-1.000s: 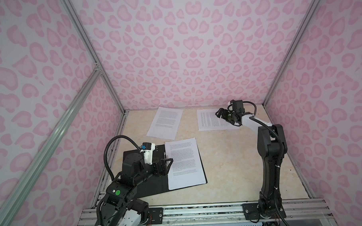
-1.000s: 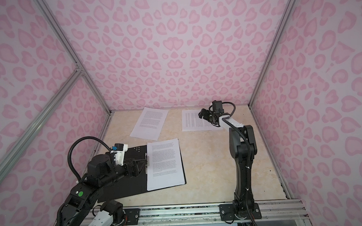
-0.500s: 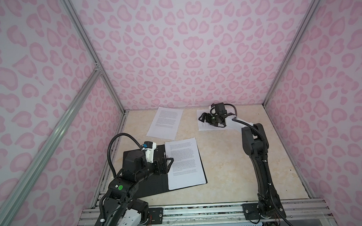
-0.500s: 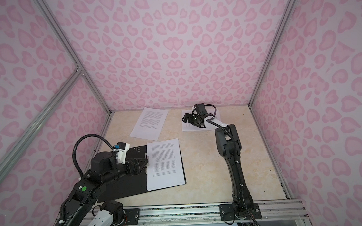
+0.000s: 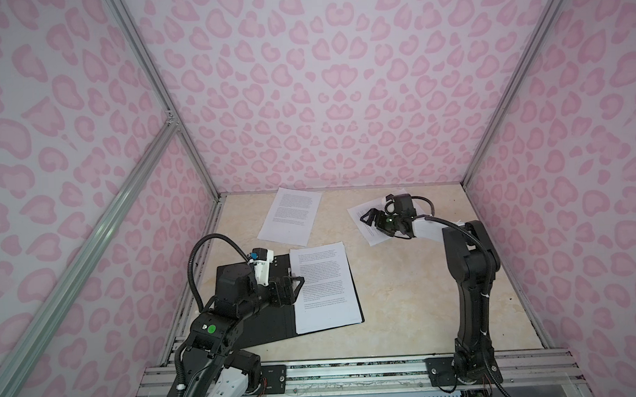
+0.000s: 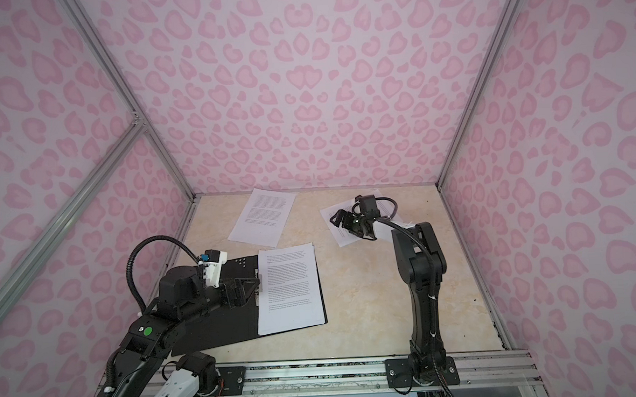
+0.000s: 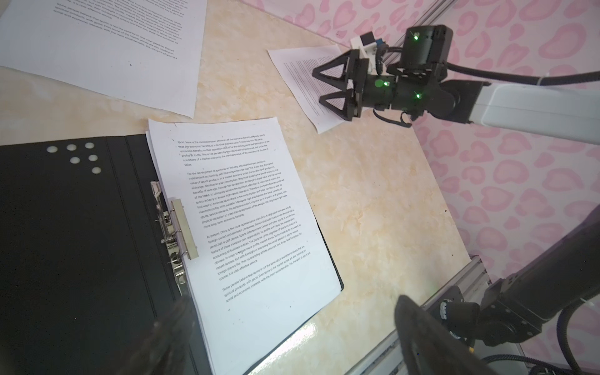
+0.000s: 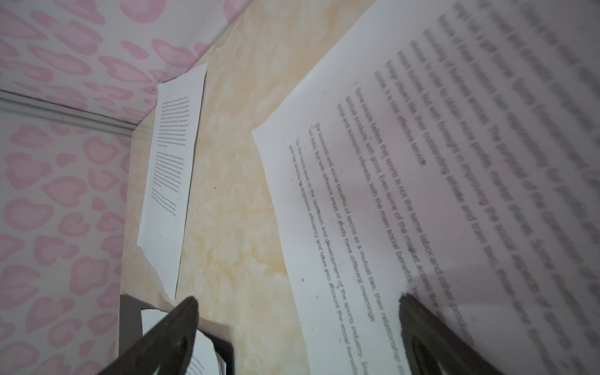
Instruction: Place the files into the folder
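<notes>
The folder (image 5: 262,317) (image 6: 222,319) lies open at the front left, black inside up, with its metal clip (image 7: 177,224) by the spine. A stack of files (image 5: 325,286) (image 6: 290,287) (image 7: 253,220) rests on its right half. One loose sheet (image 5: 291,216) (image 6: 262,217) (image 8: 172,168) lies at the back. A second sheet (image 5: 365,230) (image 6: 341,235) (image 8: 422,162) lies skewed at the back right. My right gripper (image 5: 368,217) (image 6: 339,218) (image 8: 297,302) hangs open over its edge, one finger above the paper; contact cannot be told. My left gripper (image 5: 297,283) (image 6: 255,281) (image 7: 292,311) is open and empty above the clip.
Pink patterned walls (image 5: 324,97) close in the beige table (image 5: 403,294) on three sides. An aluminium rail (image 5: 351,369) runs along the front edge and carries both arm bases. The back loose sheet touches the back wall.
My right gripper swung left over the back-right sheet, then came slightly forward. That sheet has turned, its near corner now closer to the front. The left arm barely moved.
</notes>
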Robot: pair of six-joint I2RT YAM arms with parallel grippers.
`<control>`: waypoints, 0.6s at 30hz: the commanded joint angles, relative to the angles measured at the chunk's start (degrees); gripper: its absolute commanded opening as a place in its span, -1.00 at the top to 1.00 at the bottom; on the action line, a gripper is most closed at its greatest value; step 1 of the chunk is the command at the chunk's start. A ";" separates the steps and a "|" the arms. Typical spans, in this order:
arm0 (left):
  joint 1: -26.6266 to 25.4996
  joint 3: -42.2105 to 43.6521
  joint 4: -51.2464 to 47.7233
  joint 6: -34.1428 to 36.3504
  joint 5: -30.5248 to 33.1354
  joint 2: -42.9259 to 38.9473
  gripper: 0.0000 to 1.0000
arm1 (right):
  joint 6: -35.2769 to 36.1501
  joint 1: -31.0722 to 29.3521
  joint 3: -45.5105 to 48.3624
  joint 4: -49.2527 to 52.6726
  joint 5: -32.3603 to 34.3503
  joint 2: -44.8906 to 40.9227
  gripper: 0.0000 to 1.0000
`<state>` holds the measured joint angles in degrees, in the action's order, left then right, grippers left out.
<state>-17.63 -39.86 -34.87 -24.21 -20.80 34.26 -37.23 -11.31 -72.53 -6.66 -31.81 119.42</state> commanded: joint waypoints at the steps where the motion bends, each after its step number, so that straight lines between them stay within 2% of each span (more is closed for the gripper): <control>1: 0.11 0.22 2.04 -0.05 -0.47 -0.20 -0.95 | -4.77 4.00 13.92 -4.97 0.05 -6.99 -0.93; 3: 0.13 0.27 2.08 -0.30 -0.44 -0.33 -0.95 | -5.71 7.93 24.62 -8.63 0.11 -14.77 -0.93; 6: 0.11 0.31 2.48 -0.49 -1.36 -0.42 -0.95 | -4.57 13.95 35.25 -7.54 1.64 -26.08 -0.93; 9: 0.09 0.55 3.17 -0.92 -2.67 -0.26 -0.95 | 0.20 16.57 36.32 -0.11 4.01 -34.20 -0.93; 11: 0.14 0.66 3.73 -1.44 -3.51 0.09 -0.95 | 2.79 16.35 33.35 4.43 4.45 -35.59 -0.93; 14: 0.09 0.72 4.59 -2.97 -3.65 0.36 -0.95 | 2.73 15.57 29.66 4.10 3.69 -33.49 -0.93; 18: 0.14 4.46 13.08 -11.74 -4.70 -1.22 -0.95 | 2.99 15.09 23.34 5.38 5.82 -26.73 -0.93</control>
<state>-17.58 -37.56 -29.58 -29.23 -23.83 33.89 -35.64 3.90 -46.94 -3.55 -27.86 90.02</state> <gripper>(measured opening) 0.975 0.965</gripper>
